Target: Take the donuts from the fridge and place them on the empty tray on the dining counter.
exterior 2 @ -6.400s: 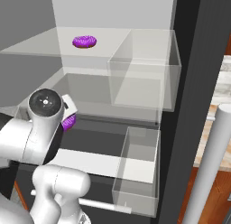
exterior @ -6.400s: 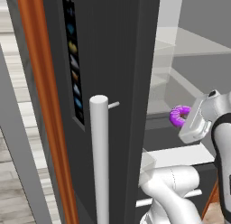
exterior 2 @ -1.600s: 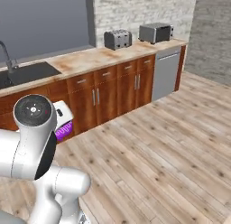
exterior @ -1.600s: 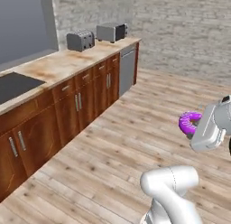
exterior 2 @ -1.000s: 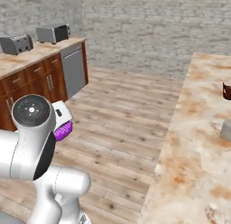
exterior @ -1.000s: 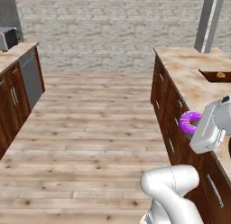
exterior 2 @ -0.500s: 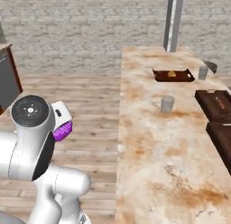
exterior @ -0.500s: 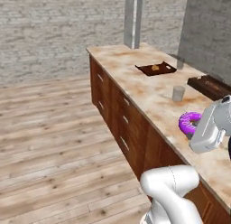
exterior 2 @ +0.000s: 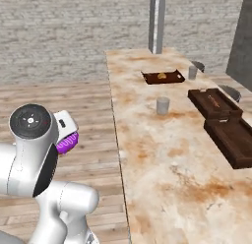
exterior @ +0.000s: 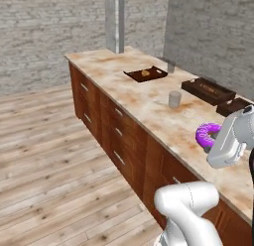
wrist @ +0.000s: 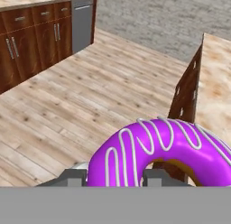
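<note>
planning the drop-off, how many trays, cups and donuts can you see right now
brown trays: 3
grey cups: 2
purple donut: 1
total: 6

Grey brick wall (exterior: 44, 36) at back, light wood plank floor (exterior: 44, 155). Grey pillar (exterior 2: 157, 21) at far end. Brown wood cabinets (wrist: 31, 33) with steel dishwasher (wrist: 82, 24) opposite.

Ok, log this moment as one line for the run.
phase: carrying | pincer: shut on donut | dining counter: alongside | empty tray: on counter, no donut yet
</note>
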